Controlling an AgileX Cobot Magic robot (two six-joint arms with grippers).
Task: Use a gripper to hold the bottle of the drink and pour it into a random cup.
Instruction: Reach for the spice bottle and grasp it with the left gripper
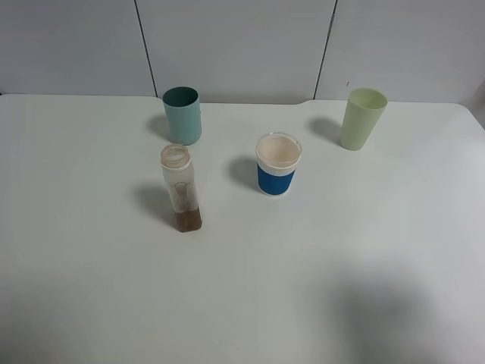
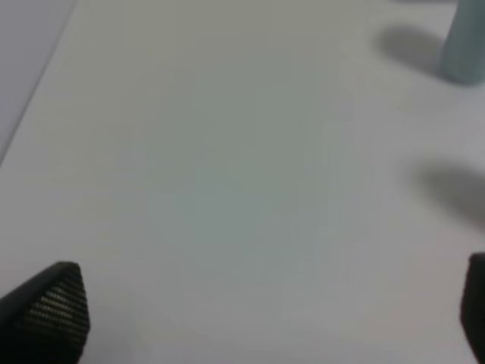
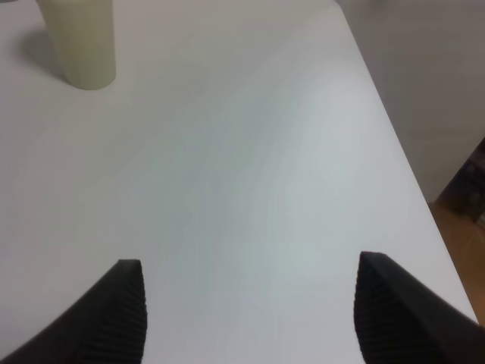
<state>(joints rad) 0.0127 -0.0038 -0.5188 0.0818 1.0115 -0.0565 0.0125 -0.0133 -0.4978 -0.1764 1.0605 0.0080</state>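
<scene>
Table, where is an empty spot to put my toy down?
The table is bare in front of the bottle and the blue-banded cup, and at the left beside the teal cup. Tightest: between those three.

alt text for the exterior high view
A small clear bottle with a little brown drink stands upright on a white table. A teal cup stands behind it; a white cup with a blue band and a pale green cup stand to its right.

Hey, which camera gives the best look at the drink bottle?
The exterior high view. It shows the whole bottle standing upright on the table, uncapped, with dark drink at the bottom. Neither wrist view shows the bottle at all.
</scene>
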